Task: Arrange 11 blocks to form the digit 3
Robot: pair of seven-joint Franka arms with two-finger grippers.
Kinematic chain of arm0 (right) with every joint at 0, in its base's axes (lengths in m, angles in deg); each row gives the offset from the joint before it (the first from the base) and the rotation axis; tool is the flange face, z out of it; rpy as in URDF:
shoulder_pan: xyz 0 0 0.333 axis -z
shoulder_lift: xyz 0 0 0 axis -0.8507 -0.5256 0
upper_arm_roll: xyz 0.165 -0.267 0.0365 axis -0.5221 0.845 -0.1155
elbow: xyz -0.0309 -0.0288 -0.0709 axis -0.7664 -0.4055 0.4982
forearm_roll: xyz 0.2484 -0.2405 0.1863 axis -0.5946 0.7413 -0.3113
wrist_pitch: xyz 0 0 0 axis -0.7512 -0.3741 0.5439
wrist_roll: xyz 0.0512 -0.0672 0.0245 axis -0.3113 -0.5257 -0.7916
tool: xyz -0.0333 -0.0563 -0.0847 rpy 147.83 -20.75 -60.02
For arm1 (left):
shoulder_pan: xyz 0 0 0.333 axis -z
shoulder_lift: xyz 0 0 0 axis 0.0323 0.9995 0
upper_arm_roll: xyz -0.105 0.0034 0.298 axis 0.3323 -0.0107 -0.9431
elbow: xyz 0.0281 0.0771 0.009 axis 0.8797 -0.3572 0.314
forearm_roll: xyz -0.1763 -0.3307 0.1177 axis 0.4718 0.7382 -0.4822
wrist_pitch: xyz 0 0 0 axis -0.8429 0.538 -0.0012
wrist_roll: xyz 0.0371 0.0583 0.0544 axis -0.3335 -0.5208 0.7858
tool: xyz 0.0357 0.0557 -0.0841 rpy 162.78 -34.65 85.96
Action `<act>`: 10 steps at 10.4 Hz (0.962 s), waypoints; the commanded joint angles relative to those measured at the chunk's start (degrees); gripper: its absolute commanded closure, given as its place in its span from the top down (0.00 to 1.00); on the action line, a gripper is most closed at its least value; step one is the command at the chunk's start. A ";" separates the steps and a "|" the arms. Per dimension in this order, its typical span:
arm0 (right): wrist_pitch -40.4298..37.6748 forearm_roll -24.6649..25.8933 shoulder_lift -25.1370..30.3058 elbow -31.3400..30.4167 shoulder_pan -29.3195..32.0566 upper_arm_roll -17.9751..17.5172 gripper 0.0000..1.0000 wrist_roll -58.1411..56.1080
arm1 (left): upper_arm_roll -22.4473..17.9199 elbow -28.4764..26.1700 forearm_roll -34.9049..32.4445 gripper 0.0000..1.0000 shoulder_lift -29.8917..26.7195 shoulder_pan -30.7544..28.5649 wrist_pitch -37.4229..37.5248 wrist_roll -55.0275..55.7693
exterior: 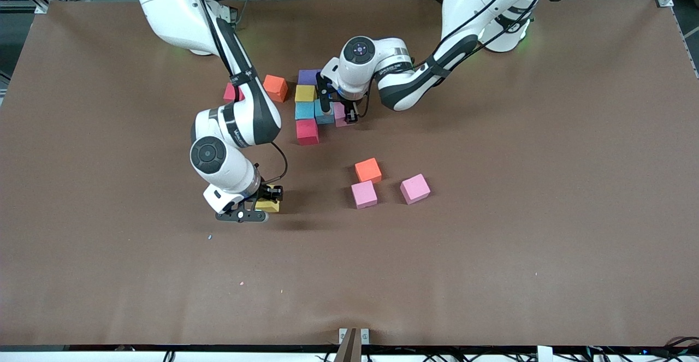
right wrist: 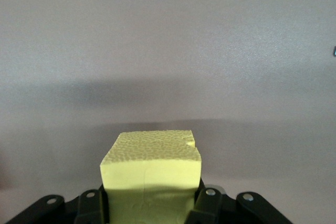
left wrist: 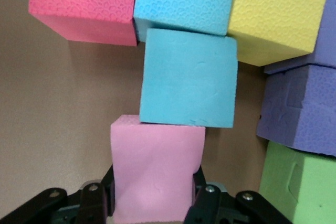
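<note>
Fourteen blocks show on the brown bench [exterior: 491, 242], counting both wrist views. The cluster toward the robots' bases holds a purple block [exterior: 308, 76], a yellow block [exterior: 305, 93], a blue block [exterior: 304, 111] and a red block [exterior: 307, 131] in a column running toward the front camera. A second blue block [exterior: 322, 116] touches the first, and a pink block [exterior: 341, 116] touches that one. The left wrist view adds a second purple block and a green block [left wrist: 299, 187] beside it, hidden under the arm in the front view.

An orange block [exterior: 276, 87] and a reddish-pink block [exterior: 231, 92] lie near the cluster, toward the right arm's end. Well apart and nearer the front camera are another orange block [exterior: 368, 170] and two more pink blocks [exterior: 363, 194] [exterior: 415, 188]. By colour: three pink, two blue, two yellow, two orange, two purple, and one each of green, red and reddish-pink.

The left arm reaches in from its base, elbow bent, wrist pointing down at the cluster. The left gripper [exterior: 339, 112] has its jaws clamped on the pink block at the cluster's edge, which rests on the bench.

The right arm folds down nearer the front camera. The right gripper [exterior: 263, 205] has its jaws closed on the second yellow block [exterior: 268, 205], raised above the bench surface, well apart from all the others.
</note>
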 commanded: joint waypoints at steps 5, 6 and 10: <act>-0.73 0.31 -0.32 3.56 -1.13 -0.08 0.26 5.08 | -0.61 -1.66 -2.04 0.28 0.03 -0.91 -0.79 -2.98; -0.56 0.31 -0.40 3.74 -1.65 -0.08 0.26 6.31 | -0.61 -1.66 -2.04 0.28 0.11 -0.83 -0.79 -2.98; -0.64 0.40 -0.93 4.35 -1.92 -0.08 0.26 6.85 | -0.53 -2.18 -1.95 0.28 -0.41 -0.91 -0.71 -2.63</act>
